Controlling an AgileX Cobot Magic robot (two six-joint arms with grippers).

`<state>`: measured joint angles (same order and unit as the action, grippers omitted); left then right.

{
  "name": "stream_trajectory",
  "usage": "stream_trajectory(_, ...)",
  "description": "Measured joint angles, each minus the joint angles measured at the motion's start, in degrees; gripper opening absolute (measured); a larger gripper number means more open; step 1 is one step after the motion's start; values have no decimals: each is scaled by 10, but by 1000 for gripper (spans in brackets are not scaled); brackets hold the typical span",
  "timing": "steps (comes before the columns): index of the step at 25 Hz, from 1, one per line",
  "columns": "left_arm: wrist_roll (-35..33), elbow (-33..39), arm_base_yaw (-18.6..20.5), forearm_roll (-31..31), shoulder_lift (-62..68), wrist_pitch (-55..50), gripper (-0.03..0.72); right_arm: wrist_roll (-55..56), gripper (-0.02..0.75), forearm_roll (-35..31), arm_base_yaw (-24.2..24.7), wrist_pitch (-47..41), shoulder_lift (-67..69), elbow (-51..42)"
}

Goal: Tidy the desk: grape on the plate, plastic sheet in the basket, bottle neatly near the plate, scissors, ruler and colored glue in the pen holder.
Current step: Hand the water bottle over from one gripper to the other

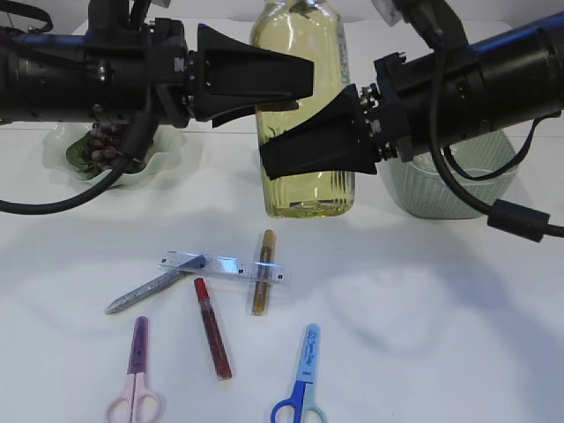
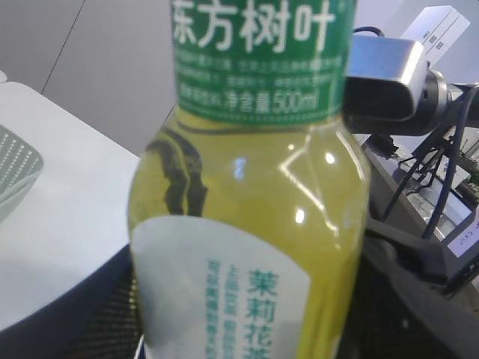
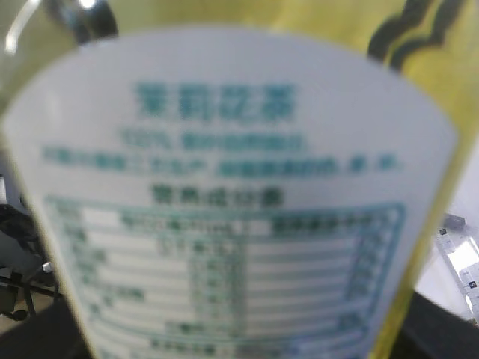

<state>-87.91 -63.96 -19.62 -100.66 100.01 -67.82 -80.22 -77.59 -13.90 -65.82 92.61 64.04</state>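
Bottle of clear plastic with yellow tea (image 1: 304, 106) stands upright at the worktop's rear, gripped by both the left tool (image 1: 291, 88) and right tool (image 1: 295, 159). Grapes (image 1: 104, 141) are plated; scissors, ruler and glue await.

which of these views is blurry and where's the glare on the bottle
Right wrist view: the bottle fills the frame, its label text soft and out of focus. Left wrist view: sharper at the green band, with bright glare spots on the yellow body. Exterior view: sharp, faint arm shadows on the white table.
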Motion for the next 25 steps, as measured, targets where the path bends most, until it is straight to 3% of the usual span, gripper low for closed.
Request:
stream_trajectory(22, -1, 0, 0, 0, 1, -1, 567, 0, 514, 1, 0, 1, 0, 0)
stream_trajectory(25, 22, 0, 0, 0, 1, -1, 613, 3, 514, 1, 0, 1, 0, 0)
